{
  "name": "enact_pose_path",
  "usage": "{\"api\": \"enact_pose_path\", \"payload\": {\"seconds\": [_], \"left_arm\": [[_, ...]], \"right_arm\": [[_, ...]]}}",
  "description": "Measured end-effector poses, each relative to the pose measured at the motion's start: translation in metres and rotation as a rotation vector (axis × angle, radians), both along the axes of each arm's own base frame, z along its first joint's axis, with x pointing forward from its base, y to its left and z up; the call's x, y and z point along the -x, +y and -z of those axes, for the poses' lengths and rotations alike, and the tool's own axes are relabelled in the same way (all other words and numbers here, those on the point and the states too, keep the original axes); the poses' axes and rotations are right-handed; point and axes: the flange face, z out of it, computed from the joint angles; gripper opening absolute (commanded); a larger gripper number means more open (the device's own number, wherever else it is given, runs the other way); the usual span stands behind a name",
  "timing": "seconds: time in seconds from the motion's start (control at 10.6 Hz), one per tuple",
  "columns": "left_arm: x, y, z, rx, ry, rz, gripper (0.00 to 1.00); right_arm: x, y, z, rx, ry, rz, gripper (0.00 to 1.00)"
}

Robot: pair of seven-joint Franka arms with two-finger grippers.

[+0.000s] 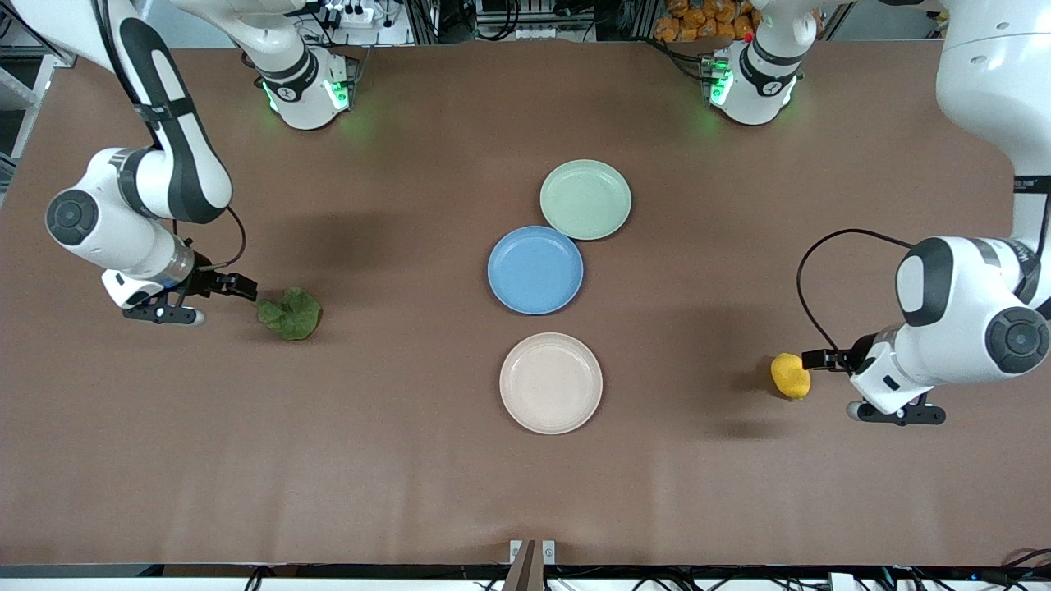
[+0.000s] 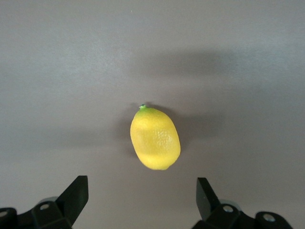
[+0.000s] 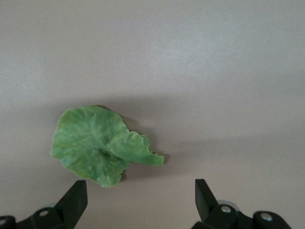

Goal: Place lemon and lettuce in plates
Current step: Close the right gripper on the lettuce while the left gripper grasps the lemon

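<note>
The lemon lies on the brown table toward the left arm's end; it also shows in the left wrist view. My left gripper is open and empty beside it, its jaws wide apart. The lettuce lies toward the right arm's end and shows in the right wrist view. My right gripper is open and empty beside it. The mint green plate and the beige-pink plate stand empty mid-table.
A blue plate stands empty between the mint plate and the beige-pink plate, touching the mint one. The arms' bases stand at the table's edge farthest from the front camera.
</note>
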Motion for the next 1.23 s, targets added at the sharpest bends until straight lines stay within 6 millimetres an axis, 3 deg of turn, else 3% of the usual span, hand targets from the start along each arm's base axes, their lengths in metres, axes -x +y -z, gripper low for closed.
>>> {"api": "enact_pose_path", "payload": {"seconds": [0.28, 0.66, 0.94, 1.23], "left_arm": [[-0.001, 0.001, 0.024, -0.047, -0.003, -0.013, 1.00], [-0.005, 0.001, 0.059, -0.036, -0.040, -0.044, 1.00], [-0.005, -0.015, 0.069, -0.035, -0.039, -0.075, 1.00], [-0.003, -0.025, 0.082, -0.031, -0.049, -0.078, 1.00]], "right_arm": [[-0.006, 0.016, 0.011, 0.008, -0.051, -0.025, 1.00], [-0.008, 0.026, 0.046, 0.019, -0.076, -0.045, 1.00], [-0.004, 0.032, 0.066, 0.020, -0.041, -0.058, 1.00], [-0.003, 0.031, 0.070, 0.021, -0.032, -0.056, 1.00]]}}
